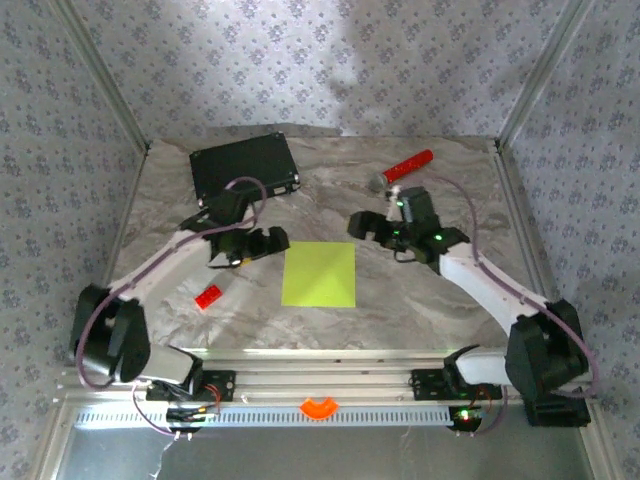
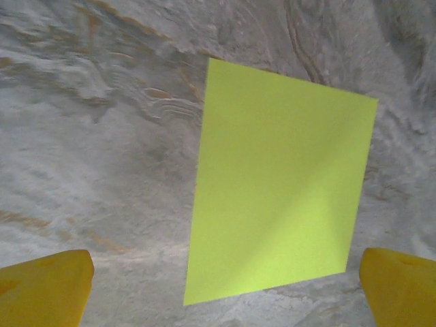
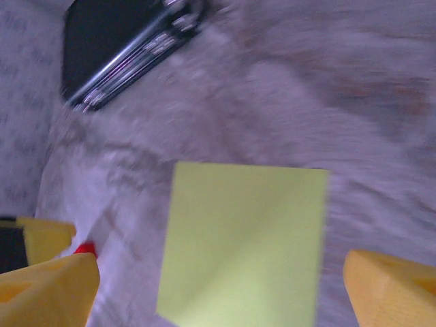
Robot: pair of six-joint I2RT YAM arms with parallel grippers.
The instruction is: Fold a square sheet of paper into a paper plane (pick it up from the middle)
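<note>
Hovering left of centre, the left gripper (image 1: 268, 245) held its jaws spread wide, just off the upper-left corner of the square sheet of paper (image 1: 320, 274). The sheet lay flat mid-frame, all four edges clear on bare table (image 1: 420, 300). Near its upper-right corner, the right gripper (image 1: 365, 228) was likewise released.

The right gripper (image 3: 221, 293) is standing wide open, its yellow fingers (image 3: 51, 289) flanking the square sheet of paper (image 3: 245, 245), which is lying flat between and beyond them. A red block (image 3: 85, 248) is peeking just past one fingertip; a blurred black case (image 3: 116, 48) is lying far beyond.
</note>
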